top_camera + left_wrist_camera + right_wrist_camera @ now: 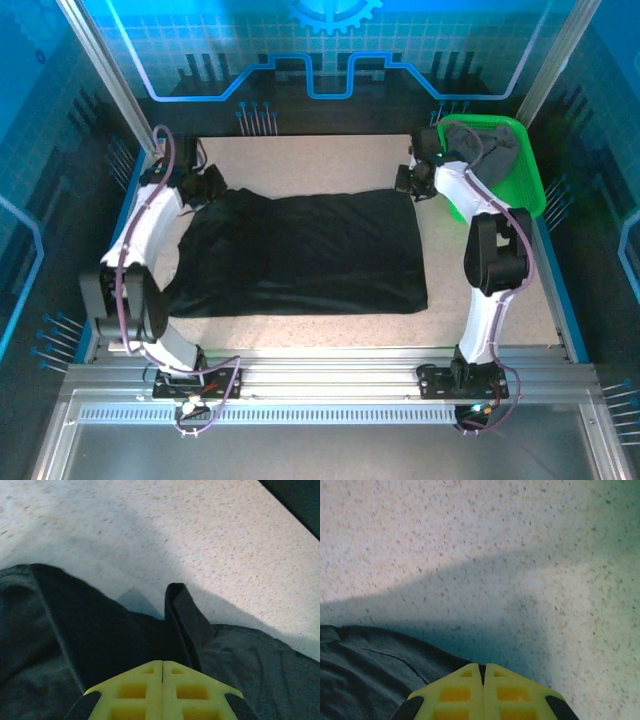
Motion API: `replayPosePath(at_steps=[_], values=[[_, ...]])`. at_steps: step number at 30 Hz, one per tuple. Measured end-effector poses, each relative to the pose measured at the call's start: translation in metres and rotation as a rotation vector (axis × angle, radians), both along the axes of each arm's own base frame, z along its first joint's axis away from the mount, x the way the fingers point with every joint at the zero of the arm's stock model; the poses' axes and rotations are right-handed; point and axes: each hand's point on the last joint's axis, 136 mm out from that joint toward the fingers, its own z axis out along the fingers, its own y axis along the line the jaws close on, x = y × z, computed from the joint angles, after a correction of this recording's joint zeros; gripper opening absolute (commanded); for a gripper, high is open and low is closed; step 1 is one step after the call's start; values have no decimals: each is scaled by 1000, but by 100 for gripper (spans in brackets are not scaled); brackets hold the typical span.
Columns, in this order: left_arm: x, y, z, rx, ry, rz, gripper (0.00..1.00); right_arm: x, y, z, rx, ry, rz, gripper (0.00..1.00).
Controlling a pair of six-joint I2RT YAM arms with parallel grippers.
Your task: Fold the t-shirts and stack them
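Left gripper (162,661) pressed together on a raised fold of black t-shirt (300,255) — right gripper (483,665) also pressed together at its far-right corner, grip unclear.

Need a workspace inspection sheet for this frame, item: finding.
Surface: speckled light table.
Job's things: black t-shirt spread mid-table; dark grey t-shirt bunched in green basket, far right.
Clutter: nothing seen.
Grippers: left gripper shut on black t-shirt's far left corner; right gripper shut at far right corner, grip unclear.
Cables: purple cables along both arms.
Surroundings: blue panels, aluminium frame.
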Motion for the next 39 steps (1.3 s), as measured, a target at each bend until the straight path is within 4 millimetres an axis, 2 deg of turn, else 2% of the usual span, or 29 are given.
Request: replayPosePath(at_steps=[7, 13, 16, 24, 27, 34, 39], values=[[-67, 9, -6, 46, 16, 41, 0, -43, -9, -18, -9, 45, 0, 0], [-120, 18, -22, 92, 67, 78, 0, -68, -18, -30, -14, 85, -19, 0], [-139, 22, -28, 118, 88, 96, 0, -78, -21, -36, -23, 110, -30, 0], [-173, 28, -53, 143, 163, 133, 0, -109, -28, -53, -27, 195, -79, 0], [-182, 32, -57, 163, 177, 152, 0, -117, -30, -55, -32, 214, -95, 0], [-195, 38, -72, 195, 225, 173, 0, -137, -31, -57, -32, 240, -119, 0], [-195, 46, -77, 227, 256, 211, 0, -157, -29, -63, -35, 272, -119, 1]])
